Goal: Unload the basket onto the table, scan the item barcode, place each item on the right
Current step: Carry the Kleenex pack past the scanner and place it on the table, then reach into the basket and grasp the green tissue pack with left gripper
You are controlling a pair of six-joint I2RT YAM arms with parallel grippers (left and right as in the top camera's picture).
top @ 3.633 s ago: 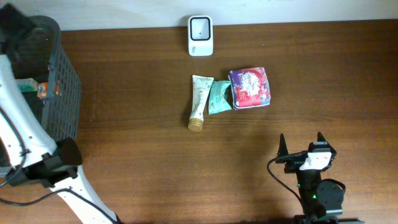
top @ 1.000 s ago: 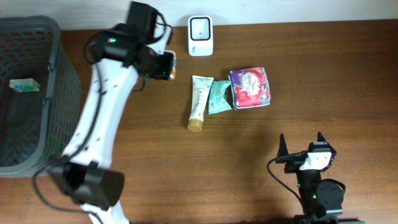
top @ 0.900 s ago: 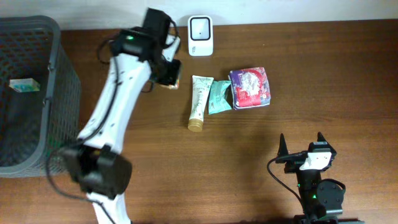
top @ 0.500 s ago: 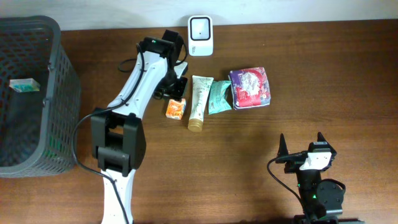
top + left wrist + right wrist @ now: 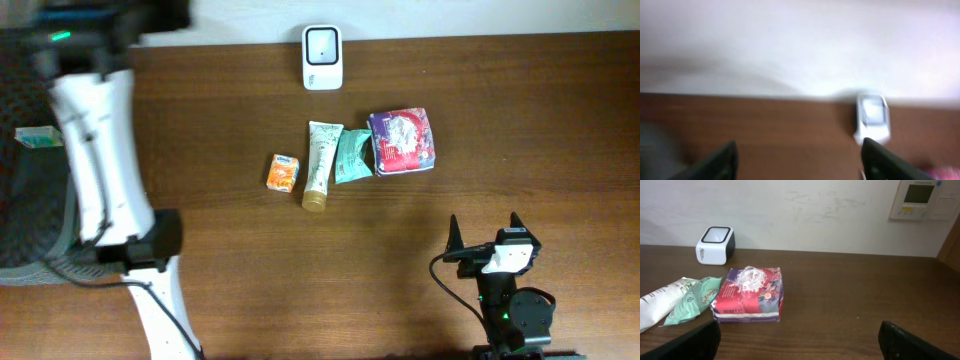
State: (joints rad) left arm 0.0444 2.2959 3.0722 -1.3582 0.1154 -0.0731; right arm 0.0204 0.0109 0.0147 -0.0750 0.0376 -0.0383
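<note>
Near the basket (image 5: 25, 215), my left gripper (image 5: 800, 160) hangs open, empty; my right gripper (image 5: 800, 342) likewise. Hazard: grasping the orange packet (image 5: 284, 172) may nudge the tube (image 5: 320, 165) just beside it.

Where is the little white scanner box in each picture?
Overhead: the scanner is top middle, at the table's far edge by the wall.
Left wrist: scanner right of middle, blurry.
Right wrist: scanner upper left, behind the pink packet.
Shared landmark: the line where brown table meets white wall.

Brown wooden table (image 5: 520, 90) against pale wall (image 5: 810, 215); wall panel (image 5: 923, 199) mounted.
</note>
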